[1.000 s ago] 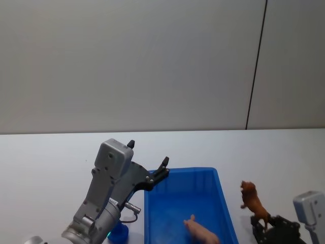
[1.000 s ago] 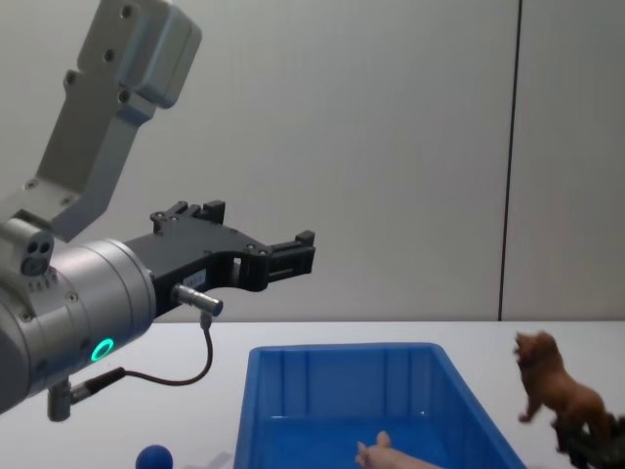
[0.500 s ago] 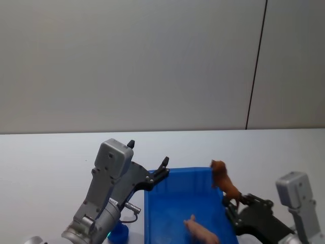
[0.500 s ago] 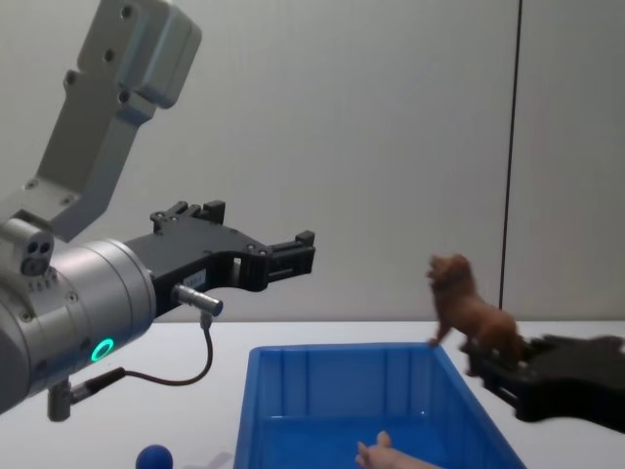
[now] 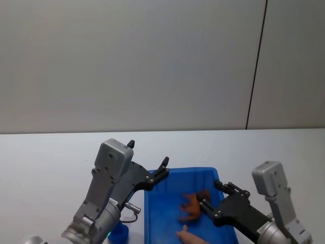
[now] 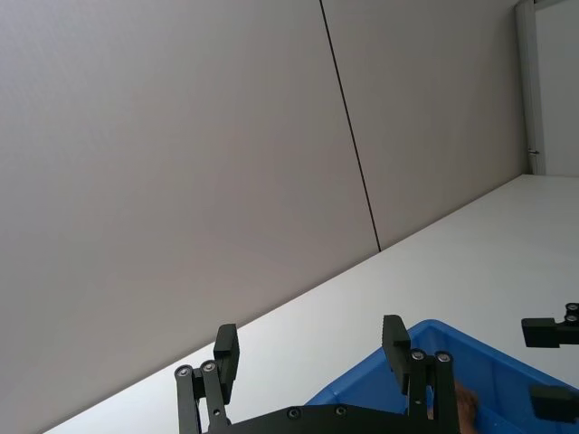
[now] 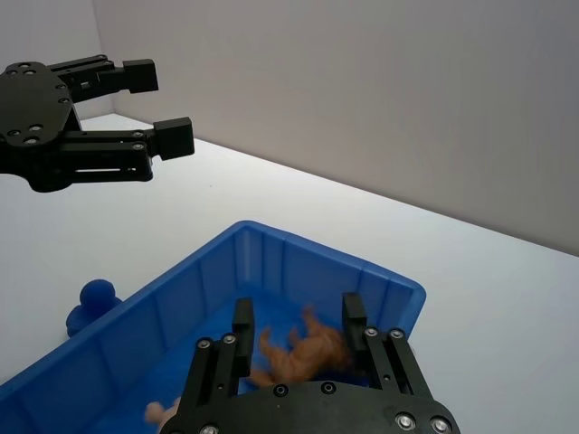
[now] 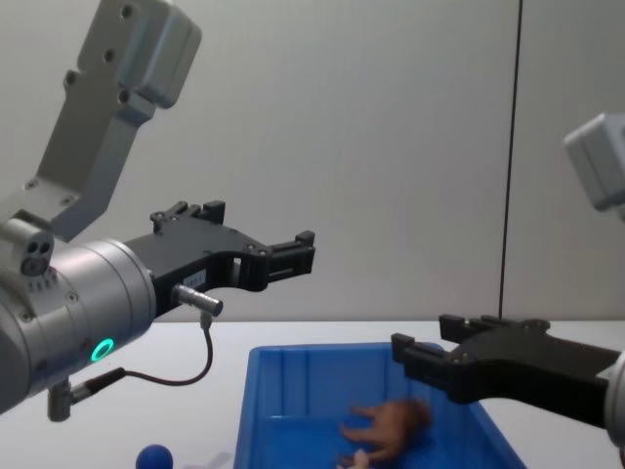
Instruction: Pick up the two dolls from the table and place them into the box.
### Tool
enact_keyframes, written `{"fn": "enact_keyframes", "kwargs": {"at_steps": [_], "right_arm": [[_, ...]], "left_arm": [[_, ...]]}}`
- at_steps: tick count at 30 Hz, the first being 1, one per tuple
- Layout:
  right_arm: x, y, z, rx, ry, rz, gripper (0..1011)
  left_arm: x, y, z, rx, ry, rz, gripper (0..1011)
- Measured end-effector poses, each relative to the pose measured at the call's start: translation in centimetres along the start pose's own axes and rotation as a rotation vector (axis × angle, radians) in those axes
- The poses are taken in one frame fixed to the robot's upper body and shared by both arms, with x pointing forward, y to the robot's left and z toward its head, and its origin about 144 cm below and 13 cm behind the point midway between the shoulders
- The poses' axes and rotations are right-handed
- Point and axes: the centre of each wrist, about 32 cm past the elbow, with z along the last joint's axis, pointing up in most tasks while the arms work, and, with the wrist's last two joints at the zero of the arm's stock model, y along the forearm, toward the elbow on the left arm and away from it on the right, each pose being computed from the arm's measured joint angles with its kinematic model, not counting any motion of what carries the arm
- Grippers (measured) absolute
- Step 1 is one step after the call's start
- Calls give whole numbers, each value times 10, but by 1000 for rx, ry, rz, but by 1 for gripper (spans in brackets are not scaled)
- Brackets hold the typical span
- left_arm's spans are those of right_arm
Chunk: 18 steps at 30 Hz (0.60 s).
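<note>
The brown lion doll (image 7: 306, 351) is tipped on its side inside the blue box (image 7: 318, 254), just below my right gripper (image 7: 298, 316), which is open and holds nothing. The head view shows the lion doll (image 5: 191, 204) beside the right gripper (image 5: 210, 196) over the box (image 5: 161, 213). The pink pig doll (image 5: 187, 237) lies on the box floor at the near end, partly cut off. From the chest the lion doll (image 8: 387, 426) shows under the right gripper (image 8: 422, 342). My left gripper (image 5: 163, 168) hangs open and empty above the box's far left corner.
A small blue ball (image 8: 154, 456) rests on the white table (image 5: 45, 152) left of the box, under the left arm. A plain grey wall stands behind the table. Bare tabletop stretches to the left and to the far right of the box.
The right gripper carried the lion doll leftward over the box, rose and opened. The doll has dropped from its fingers into the box. The left arm has not moved.
</note>
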Motion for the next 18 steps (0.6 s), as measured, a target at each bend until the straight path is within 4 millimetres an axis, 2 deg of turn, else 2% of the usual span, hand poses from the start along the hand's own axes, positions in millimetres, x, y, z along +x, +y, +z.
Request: {"fn": "enact_keyframes", "kwargs": {"at_steps": [8, 9, 11, 12, 18], "right_arm": [[0, 5, -2, -8, -8, -13, 766], [0, 5, -2, -7, -10, -20, 823], [0, 5, -2, -7, -11, -28, 850], [-1, 3, -3, -6, -12, -38, 908], [-2, -4, -3, 0, -19, -76, 1001]], "left_arm": [[0, 0, 0, 0, 0, 0, 1002], [0, 0, 0, 0, 0, 0, 1002], [0, 0, 0, 0, 0, 0, 1002], [0, 0, 0, 0, 0, 0, 1002], [0, 0, 0, 0, 0, 0, 1002]]}}
